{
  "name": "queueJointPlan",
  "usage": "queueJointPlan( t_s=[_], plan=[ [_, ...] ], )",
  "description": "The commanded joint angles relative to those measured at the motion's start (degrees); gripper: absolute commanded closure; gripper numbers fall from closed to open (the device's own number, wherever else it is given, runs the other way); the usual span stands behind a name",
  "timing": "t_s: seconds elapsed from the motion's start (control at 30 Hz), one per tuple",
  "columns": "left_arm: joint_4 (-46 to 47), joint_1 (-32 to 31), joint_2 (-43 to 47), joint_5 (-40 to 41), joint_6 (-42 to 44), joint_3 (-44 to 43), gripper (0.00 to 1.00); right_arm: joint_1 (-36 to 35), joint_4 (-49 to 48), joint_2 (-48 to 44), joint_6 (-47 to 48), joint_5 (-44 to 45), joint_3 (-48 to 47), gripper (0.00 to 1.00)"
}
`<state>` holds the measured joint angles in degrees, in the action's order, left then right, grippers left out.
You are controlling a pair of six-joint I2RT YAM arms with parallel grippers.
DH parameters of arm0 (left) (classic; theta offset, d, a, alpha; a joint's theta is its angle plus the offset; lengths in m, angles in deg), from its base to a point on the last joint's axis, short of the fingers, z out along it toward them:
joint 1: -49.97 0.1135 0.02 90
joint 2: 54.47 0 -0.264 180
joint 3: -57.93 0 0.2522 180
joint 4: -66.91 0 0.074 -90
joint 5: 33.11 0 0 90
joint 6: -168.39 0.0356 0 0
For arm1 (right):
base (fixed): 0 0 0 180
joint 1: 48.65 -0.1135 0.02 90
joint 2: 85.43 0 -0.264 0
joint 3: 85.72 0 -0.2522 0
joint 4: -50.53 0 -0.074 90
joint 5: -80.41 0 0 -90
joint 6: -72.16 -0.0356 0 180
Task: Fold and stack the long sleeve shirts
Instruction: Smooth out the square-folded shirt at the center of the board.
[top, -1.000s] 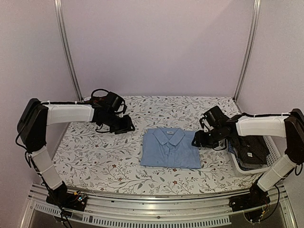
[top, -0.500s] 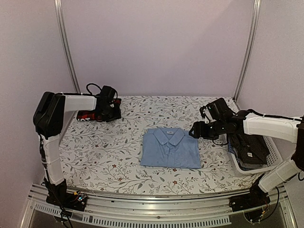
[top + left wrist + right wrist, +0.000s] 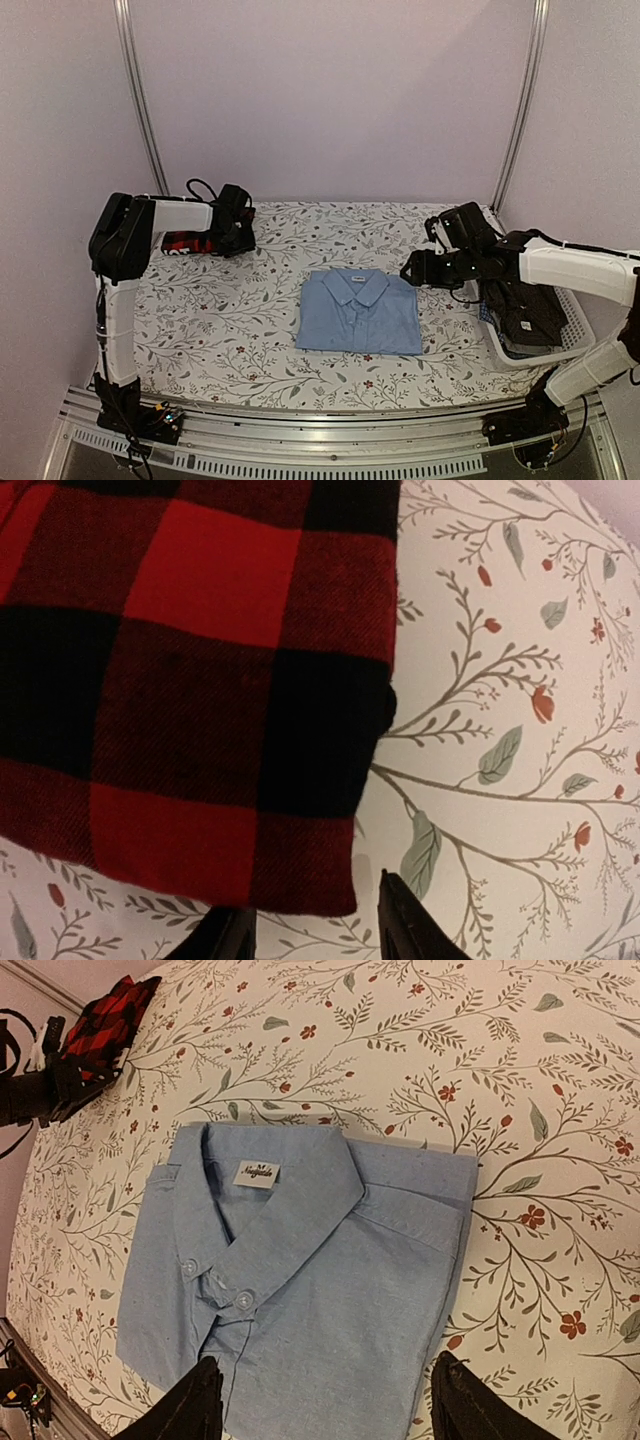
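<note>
Left gripper (image 3: 315, 935): hovering with fingers parted, holding nothing, at the edge of the folded red-and-black plaid cloth shirt (image 3: 200, 680), which is lying in the top view's upper left.
Right gripper (image 3: 325, 1410): hanging spread wide and empty over the folded light blue collared shirt (image 3: 300, 1290).
Blue shirt: lying at centre frame, collar pointing toward the top edge. It is nearly square, so its long axis is unclear.
Progress: 2 shirts are looking folded but are lying well apart, unstacked. Dark shirts (image 3: 525, 320) are sitting unfolded in the white plastic basket (image 3: 577, 310) at right.
</note>
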<state>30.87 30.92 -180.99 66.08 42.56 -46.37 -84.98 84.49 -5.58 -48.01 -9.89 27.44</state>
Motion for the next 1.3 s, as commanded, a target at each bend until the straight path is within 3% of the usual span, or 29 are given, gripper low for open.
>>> queueJointPlan(
  t_s=[0.0, 0.13, 0.37, 0.9, 1.27],
  plan=[
    [-0.86, 1.33, -1.85, 2.86, -1.95, -2.18, 0.59, -0.27, -2.01, -2.98, -0.46, 2.37, -0.27, 0.3],
    [-0.61, 1.49, -2.67, 3.27, -2.31, -3.19, 0.65, -0.23, -2.52, -3.88, -0.42, 2.58, -0.23, 0.3],
    [-0.32, 0.91, -1.07, 1.03, -1.62, -1.0, 0.99, -0.31, -4.35, -5.43, -0.43, 2.37, 1.08, 0.3],
    [6.96, -6.97, 17.14, -5.42, -9.78, 26.41, 1.0, -0.31, -8.38, -6.21, -0.2, 0.89, 3.98, 0.27],
    [7.24, -18.87, 19.76, -7.38, -17.54, 28.76, 0.98, -0.31, -11.86, -6.08, -0.23, -3.84, 7.86, 0.25]
  ],
)
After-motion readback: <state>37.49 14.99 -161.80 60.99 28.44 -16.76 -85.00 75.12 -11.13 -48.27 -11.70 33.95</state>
